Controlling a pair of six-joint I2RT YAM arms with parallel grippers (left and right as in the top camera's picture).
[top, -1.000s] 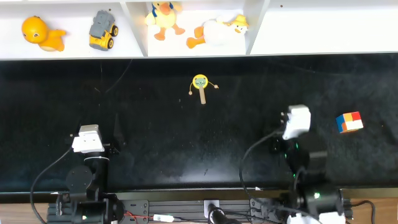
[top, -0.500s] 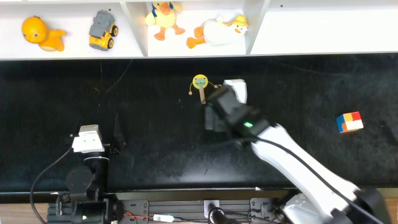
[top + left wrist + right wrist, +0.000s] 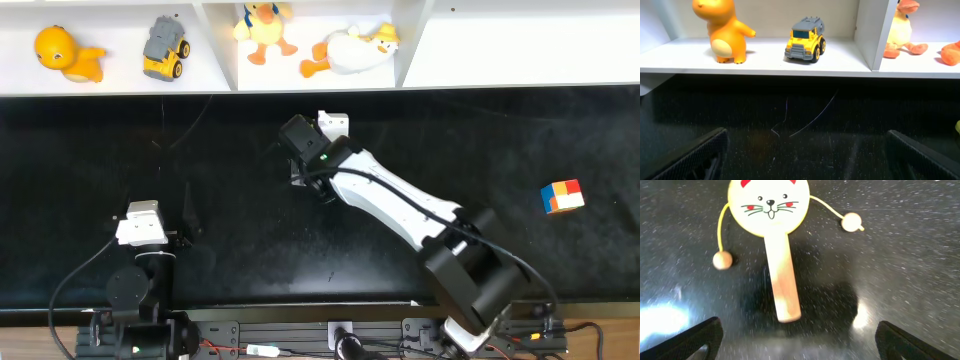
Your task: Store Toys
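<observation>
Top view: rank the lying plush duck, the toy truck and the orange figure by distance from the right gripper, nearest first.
1. the lying plush duck, middle shelf bay, just beyond the right gripper.
2. the toy truck, left bay.
3. the orange figure, far left of that bay.

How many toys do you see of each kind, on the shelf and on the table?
Plush ducks: 2
Orange figure: 1
Toy truck: 1
Cat-face rattle drum: 1
Coloured cube: 1
Total: 6
</observation>
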